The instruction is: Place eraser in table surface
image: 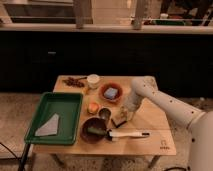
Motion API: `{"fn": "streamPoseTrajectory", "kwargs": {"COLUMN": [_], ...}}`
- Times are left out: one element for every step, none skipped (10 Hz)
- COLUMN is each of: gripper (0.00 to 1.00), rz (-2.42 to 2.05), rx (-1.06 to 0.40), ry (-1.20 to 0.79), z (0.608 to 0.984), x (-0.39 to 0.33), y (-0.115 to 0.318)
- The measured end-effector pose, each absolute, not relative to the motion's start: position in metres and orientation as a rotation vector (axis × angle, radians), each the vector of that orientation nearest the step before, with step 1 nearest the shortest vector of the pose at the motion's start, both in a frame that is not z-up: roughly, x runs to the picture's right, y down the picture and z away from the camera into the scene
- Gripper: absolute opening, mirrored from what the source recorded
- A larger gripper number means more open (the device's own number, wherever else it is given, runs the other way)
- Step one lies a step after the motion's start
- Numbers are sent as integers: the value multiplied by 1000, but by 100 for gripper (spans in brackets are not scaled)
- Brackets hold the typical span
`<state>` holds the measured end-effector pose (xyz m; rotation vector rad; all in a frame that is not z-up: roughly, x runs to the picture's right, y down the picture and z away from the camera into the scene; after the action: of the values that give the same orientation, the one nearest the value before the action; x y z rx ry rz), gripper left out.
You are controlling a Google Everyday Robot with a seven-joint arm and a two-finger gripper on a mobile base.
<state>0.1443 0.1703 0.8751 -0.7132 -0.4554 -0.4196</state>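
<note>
The eraser (119, 121) is a small block with a tan top and dark base. It is low over or on the table surface (150, 120), just right of a small dark cup; I cannot tell whether it touches the wood. My gripper (125, 115) hangs from the white arm (150, 95) that reaches in from the right, right at the eraser's upper right side. The light wooden tabletop has a small dark logo (162, 145) near its front right corner.
A green tray (65, 107) with a grey cloth (48, 126) lies at the left. An orange bowl holds a blue block (111, 92). A white cup (93, 80), a small dark cup (105, 113), a dark bowl (93, 130) and a white-handled brush (127, 134) are close by.
</note>
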Motion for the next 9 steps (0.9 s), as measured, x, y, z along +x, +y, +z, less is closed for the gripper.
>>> {"fn": "streamPoseTrajectory", "kwargs": {"gripper": [76, 80, 80, 80, 80, 80, 80, 80, 80], "rz": [-413, -413, -412, -413, -406, -391, -385, -377, -374], "rx": [-715, -718, -722, -724, -728, -733, -734, -735, -737], "ry": [-452, -450, -445, -440, -437, -429, -425, -420, -417], "z": [879, 880, 880, 880, 882, 886, 888, 890, 890], "x": [145, 146, 149, 152, 155, 162, 171, 176, 178], "y": [171, 173, 173, 174, 175, 176, 175, 174, 171]}}
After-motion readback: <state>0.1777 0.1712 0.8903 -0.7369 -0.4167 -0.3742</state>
